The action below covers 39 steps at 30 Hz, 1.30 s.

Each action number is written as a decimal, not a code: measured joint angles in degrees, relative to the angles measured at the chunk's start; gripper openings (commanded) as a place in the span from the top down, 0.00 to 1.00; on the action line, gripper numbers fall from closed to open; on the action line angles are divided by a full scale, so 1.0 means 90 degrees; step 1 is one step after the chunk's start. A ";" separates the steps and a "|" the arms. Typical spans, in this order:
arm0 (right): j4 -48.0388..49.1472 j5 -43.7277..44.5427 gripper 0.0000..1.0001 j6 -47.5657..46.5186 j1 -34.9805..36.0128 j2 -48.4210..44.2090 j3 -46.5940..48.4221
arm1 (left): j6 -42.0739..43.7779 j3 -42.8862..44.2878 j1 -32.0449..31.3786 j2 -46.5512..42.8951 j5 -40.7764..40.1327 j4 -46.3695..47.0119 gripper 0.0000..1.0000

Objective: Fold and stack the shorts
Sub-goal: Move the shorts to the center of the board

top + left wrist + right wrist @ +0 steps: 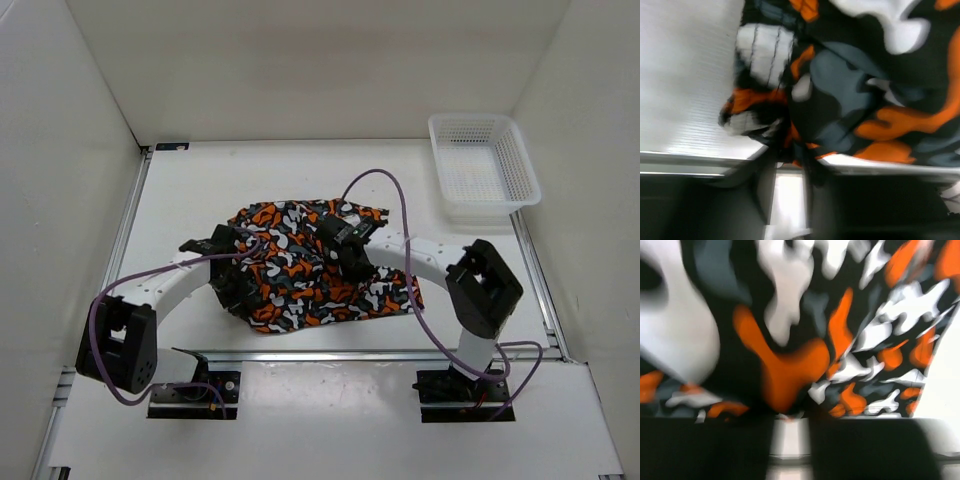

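The camouflage shorts (300, 278) lie rumpled in the middle of the table, orange, white, grey and black. My left gripper (238, 285) is down on their left edge. In the left wrist view a bunched fold of the shorts (850, 95) runs into the narrow gap of the gripper (792, 159), which is shut on it. My right gripper (350, 252) sits on the upper middle of the cloth. In the blurred right wrist view the shorts (790, 365) fill the frame and a pinch of cloth sits in the gripper (790, 415).
A white mesh basket (482, 165) stands at the back right corner of the table. White walls enclose the table on three sides. Purple cables loop from both arms over the cloth. Bare table (685, 75) shows left of the shorts.
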 measured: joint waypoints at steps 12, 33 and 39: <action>-0.0044 -0.0483 0.11 -0.0901 -0.2552 0.1605 0.4005 | 0.0597 0.2431 0.0053 0.1372 -0.0826 -0.0277 0.66; 0.0452 -0.1579 0.22 -0.0073 -0.3424 -0.3837 -0.1894 | 0.1265 0.1962 0.1559 0.1022 -0.0712 -0.0702 0.14; 0.0340 -0.2460 0.20 0.0964 -0.3424 -0.5411 -0.3602 | 0.1056 0.1460 0.1610 0.1566 -0.0117 -0.0243 0.14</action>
